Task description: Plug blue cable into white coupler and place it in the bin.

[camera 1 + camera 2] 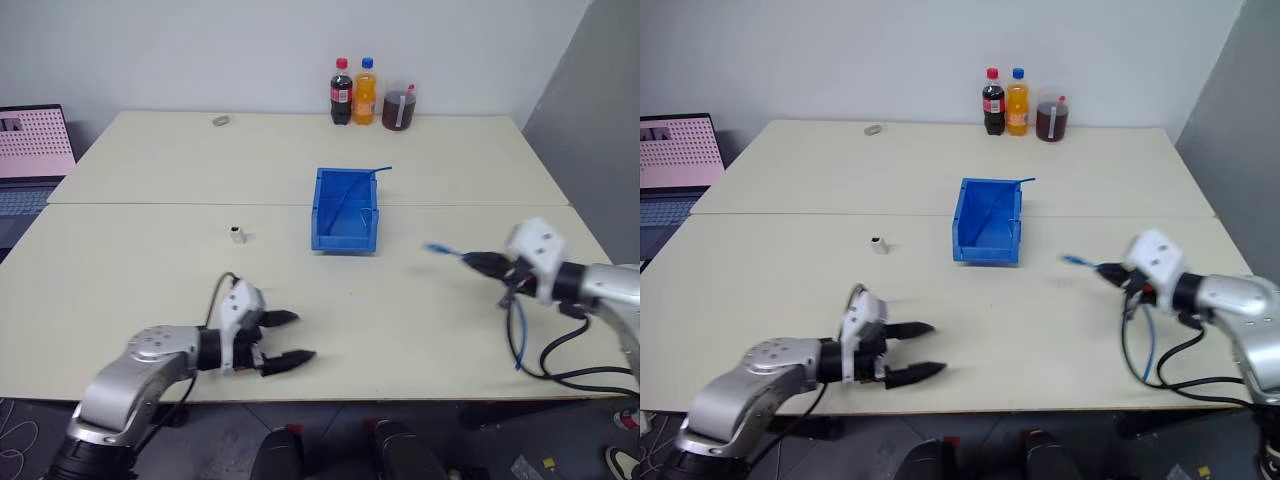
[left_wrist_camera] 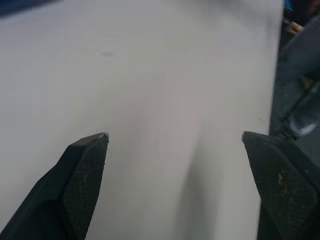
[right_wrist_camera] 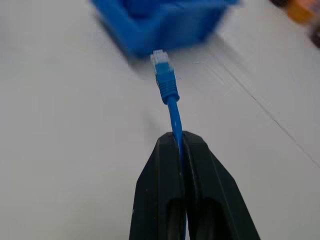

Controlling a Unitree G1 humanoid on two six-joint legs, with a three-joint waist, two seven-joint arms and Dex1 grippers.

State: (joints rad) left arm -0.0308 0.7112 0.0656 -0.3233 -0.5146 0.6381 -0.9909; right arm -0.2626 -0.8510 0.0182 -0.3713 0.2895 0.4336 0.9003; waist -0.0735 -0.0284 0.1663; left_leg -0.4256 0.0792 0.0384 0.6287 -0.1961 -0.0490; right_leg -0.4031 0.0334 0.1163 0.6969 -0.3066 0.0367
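Tables, two, carrying one bin at their middle, two bottles and one jar at the far edge. Left end effector spread wide, empty, above the near edge. Right end effector clamped on the blue cable, plug toward the bin. White coupler left of the bin, apart. Labels unreadable.

The white coupler is too small to show its socket. The bin is blurred and cut off at the right wrist frame's top. A laptop is cropped at the left edge.
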